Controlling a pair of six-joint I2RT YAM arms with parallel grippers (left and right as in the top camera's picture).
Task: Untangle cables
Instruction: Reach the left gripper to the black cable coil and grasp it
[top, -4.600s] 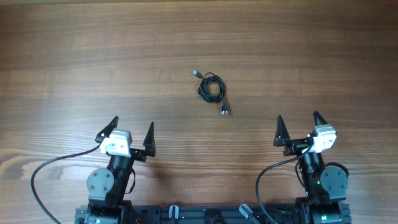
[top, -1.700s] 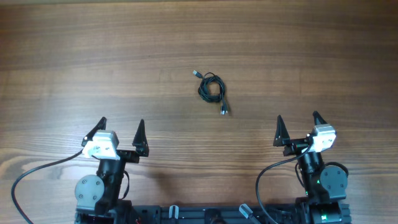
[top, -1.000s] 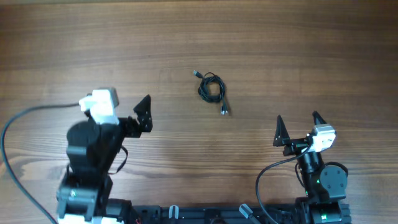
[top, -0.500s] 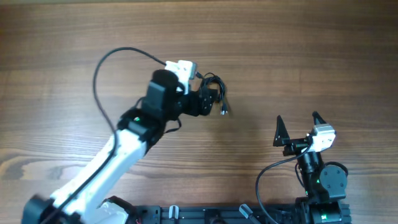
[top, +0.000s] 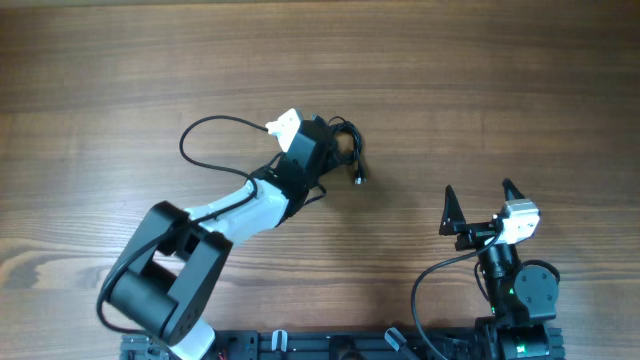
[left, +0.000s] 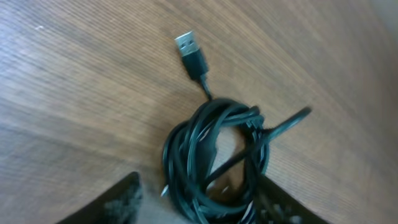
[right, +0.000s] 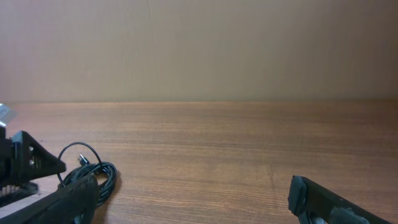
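On the wooden table (left: 74, 93), cables (left: 211, 155) lie within the spread left hand (left: 198, 205)

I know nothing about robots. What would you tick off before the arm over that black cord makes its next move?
1. Left claw open: ok, a finger shows on each side of the cord.
2. Cord lined up: ok, the lower part of the coil lies between the fingers.
3. Fingers touching the cord: cannot tell, the contact is at the blurred picture edge.
4. Plug free: ok, it lies flat on the table, outside the coil.
5. Cord untangled: not ok, it is a tight coil with one strand crossing it.
6. Right claw out of the way: ok, open, near its base, apart from the cord.
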